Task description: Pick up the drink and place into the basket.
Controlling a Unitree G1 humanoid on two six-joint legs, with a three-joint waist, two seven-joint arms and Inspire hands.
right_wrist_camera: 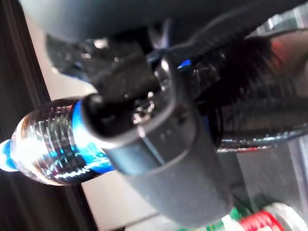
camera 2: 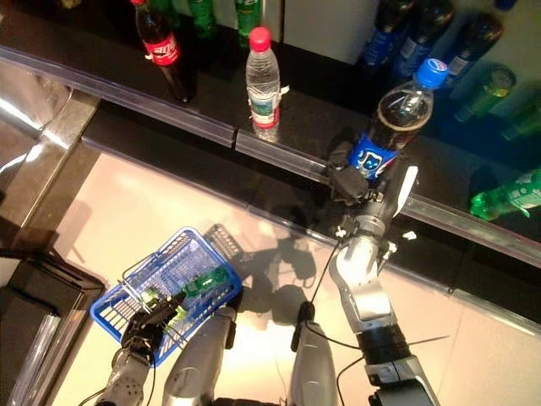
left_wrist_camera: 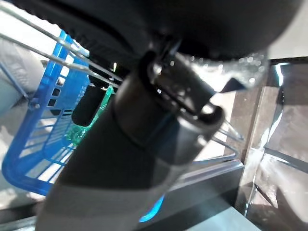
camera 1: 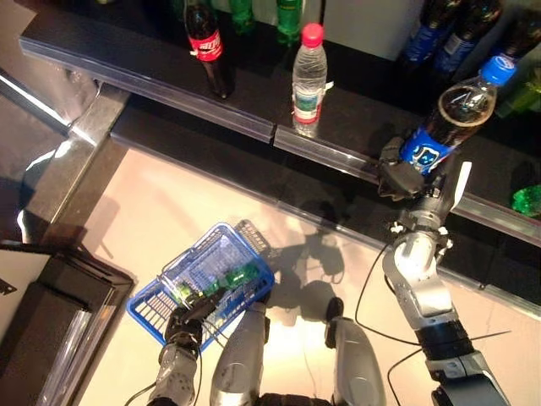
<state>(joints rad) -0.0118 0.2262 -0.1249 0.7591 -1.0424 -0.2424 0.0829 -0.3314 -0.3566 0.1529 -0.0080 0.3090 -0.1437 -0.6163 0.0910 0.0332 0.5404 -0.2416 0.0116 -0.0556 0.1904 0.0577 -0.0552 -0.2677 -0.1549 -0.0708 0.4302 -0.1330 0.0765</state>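
Observation:
A dark cola bottle (camera 1: 456, 114) with a blue cap and blue label is tilted above the black shelf (camera 1: 254, 110). My right hand (camera 1: 404, 173) is shut on its lower part and holds it off the shelf; the bottle also shows in the right wrist view (right_wrist_camera: 48, 144). The blue basket (camera 1: 211, 279) hangs low at the left over the pale floor, with a green drink (camera 1: 237, 277) lying inside. My left hand (camera 1: 190, 317) is shut on its wire handles (left_wrist_camera: 57, 45).
On the shelf stand a red-label cola bottle (camera 1: 207, 46), a clear water bottle (camera 1: 308, 80) with a pink cap, green bottles at the back and dark blue-label bottles (camera 1: 448, 30) at the right. A dark low cabinet (camera 1: 51, 313) stands at the left.

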